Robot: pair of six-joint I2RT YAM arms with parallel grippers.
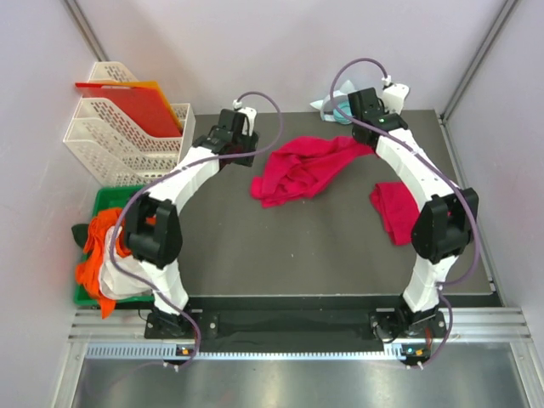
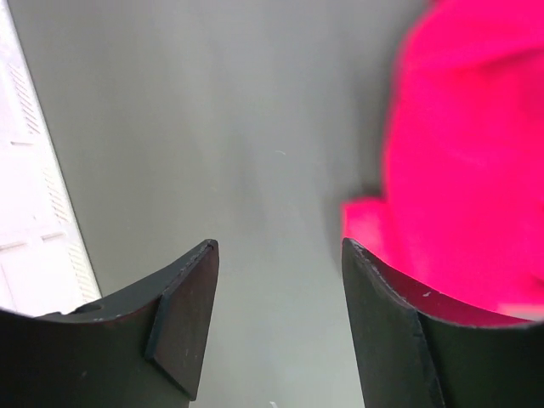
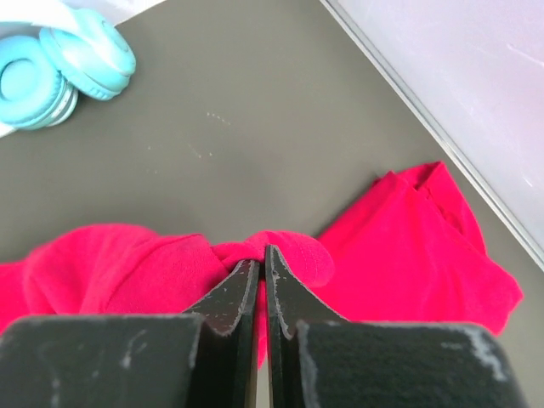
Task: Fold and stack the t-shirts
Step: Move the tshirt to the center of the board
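A crumpled crimson-pink t-shirt (image 1: 302,170) lies at the middle back of the dark table. My right gripper (image 3: 263,251) is shut on a bunched fold of this shirt (image 3: 127,263) at its right end; in the top view the gripper (image 1: 367,140) is mostly hidden under its own arm. A second t-shirt (image 1: 393,208), lying flatter, rests at the right and also shows in the right wrist view (image 3: 408,255). My left gripper (image 2: 280,246) is open and empty above bare table, just left of the crumpled shirt (image 2: 467,161); it shows in the top view (image 1: 235,153) at the shirt's left end.
White perforated trays (image 1: 119,136) holding a red-orange plastic sheet (image 1: 136,106) stand at the back left. A green bin (image 1: 106,204) with orange and white cloth sits at the left edge. Teal headphones (image 3: 59,72) lie at the back near the right arm's wrist.
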